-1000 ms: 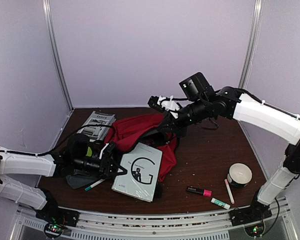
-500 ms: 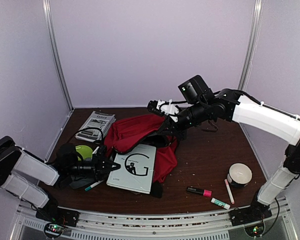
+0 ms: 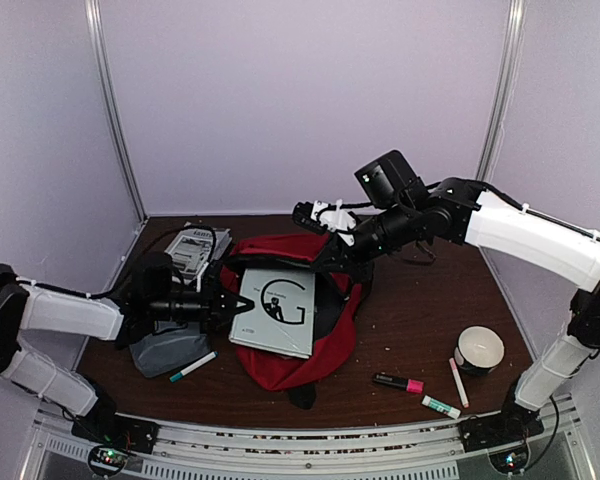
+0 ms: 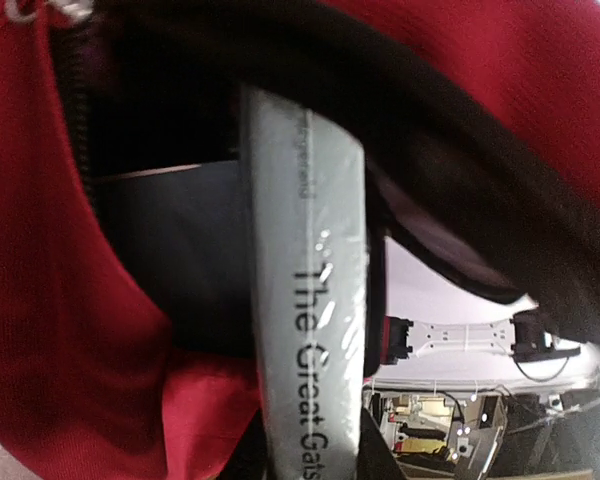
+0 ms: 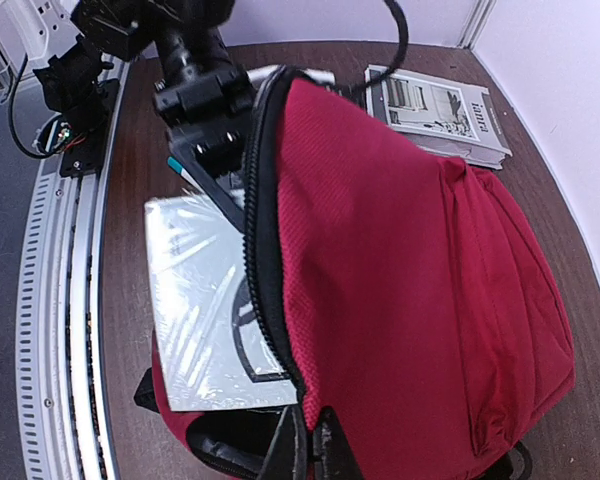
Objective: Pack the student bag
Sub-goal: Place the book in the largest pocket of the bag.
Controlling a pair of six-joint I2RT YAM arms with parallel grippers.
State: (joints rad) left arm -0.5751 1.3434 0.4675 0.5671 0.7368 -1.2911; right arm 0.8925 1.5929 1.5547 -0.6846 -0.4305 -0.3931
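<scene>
The left pincer [image 3: 230, 305] is shown clamped on the near edge of the grey book [image 3: 280, 312]. The book is tilted, with its far end inside the mouth of the student bag [image 3: 310, 365]. The right pincer [image 3: 332, 262] is closed on the zippered rim [image 5: 265, 270], by which the mouth is held raised. The bag is seen on the counter [image 3: 410, 300] between both pincers. A grey pouch [image 3: 170, 350] lies just beside the left pincer.

student bag [image 5: 410, 300]: matt woven cloth | book [image 5: 195, 300]: glossy film-wrapped cover | table [image 3: 420, 320]: dark wood
</scene>
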